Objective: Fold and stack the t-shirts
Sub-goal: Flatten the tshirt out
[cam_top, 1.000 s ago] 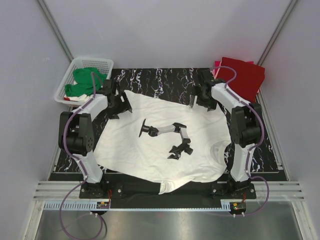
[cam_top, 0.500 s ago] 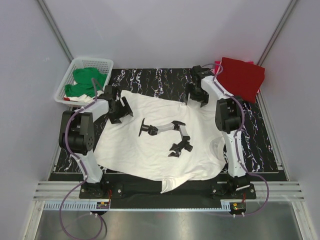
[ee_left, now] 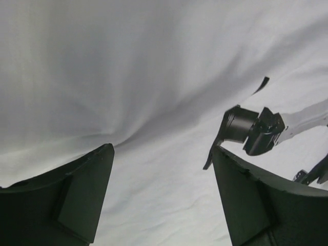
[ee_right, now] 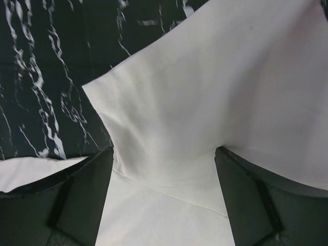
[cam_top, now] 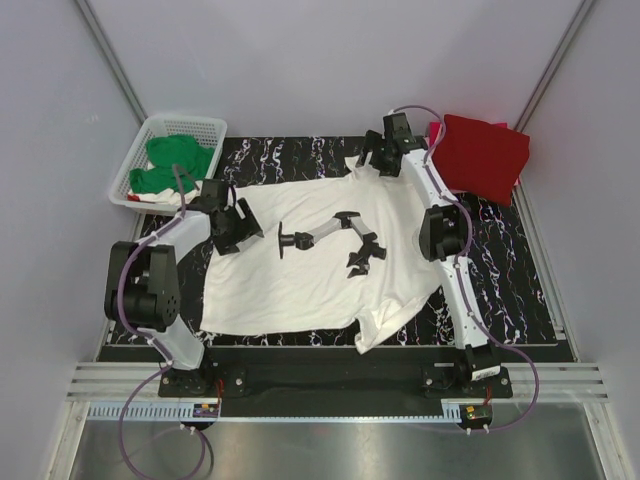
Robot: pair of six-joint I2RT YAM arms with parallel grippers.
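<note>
Spotted the white t-shirt [cam_top: 300,285] spread across the middle of the black marbled counter [cam_top: 510,270], robot-arm print [cam_top: 325,235] facing up, near sleeve [cam_top: 365,335] trailing toward the near edge. Saw not a single fold in it yet.

Caught the left claw [ee_left: 161,148] low over the shirt's left part, fingers spread wide, cloth beneath and between, nothing pinched. Found the right claw [ee_right: 164,148] at the shirt's far right corner, over the far sleeve [ee_right: 154,102], gaping wide too, cloth running up between the fingers, no grip closed on it.

Noted a red t-shirt [cam_top: 485,155] folded at the far right, with a sliver of pink cloth [cam_top: 433,128] peeking out beside it. Judged that to be the stack, already started. Saw a green t-shirt [cam_top: 175,160] crumpled in the white basket [cam_top: 200,124] at far left, not yet handled.

Reckoned the job roughly midway: white one to smooth, fold and stack, green one after that.
</note>
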